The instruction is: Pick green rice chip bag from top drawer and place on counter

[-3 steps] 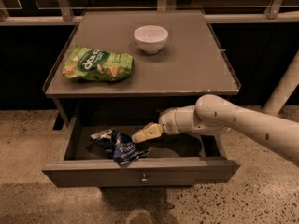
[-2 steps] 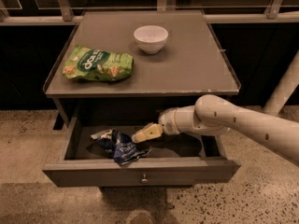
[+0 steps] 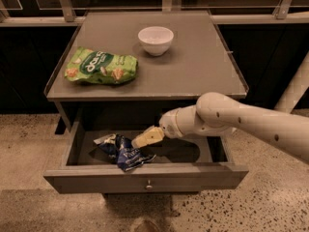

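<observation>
The green rice chip bag (image 3: 123, 152), a small dark blue foil bag with white lettering, lies crumpled in the left middle of the open top drawer (image 3: 145, 175). My gripper (image 3: 141, 140) reaches into the drawer from the right, its pale tips just right of and slightly above the bag. The counter (image 3: 193, 66) is the flat grey-brown cabinet top above the drawer.
A white bowl (image 3: 155, 39) stands at the back middle of the counter. A larger bright green snack bag (image 3: 101, 66) lies on the counter's left side. A speckled floor surrounds the cabinet. A white pole (image 3: 295, 88) stands at the right.
</observation>
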You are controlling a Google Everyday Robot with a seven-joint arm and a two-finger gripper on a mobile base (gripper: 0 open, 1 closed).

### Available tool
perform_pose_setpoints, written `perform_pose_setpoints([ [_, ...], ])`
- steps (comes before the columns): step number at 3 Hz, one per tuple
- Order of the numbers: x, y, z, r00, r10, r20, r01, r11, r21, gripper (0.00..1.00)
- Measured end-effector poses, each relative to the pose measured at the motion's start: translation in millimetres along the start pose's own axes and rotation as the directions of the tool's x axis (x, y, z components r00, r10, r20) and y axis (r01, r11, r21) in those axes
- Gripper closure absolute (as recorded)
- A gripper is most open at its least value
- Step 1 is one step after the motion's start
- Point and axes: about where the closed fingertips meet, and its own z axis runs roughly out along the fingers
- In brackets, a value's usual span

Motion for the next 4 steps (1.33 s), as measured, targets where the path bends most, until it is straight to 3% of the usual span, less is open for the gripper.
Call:
perform_pose_setpoints([
  [2,-1.2,18.7,7.4,0.995,0.042,-0.09,-0.047,0.9973,-0.056,0.0],
  [3,13.0,26.5,11.0,0.993,0.093,-0.074,-0.098,0.9919,-0.08,0.0],
  [4,24.3,40.5,9.8,0.992,0.118,-0.04,-0.12,0.9913,-0.052,0.0],
])
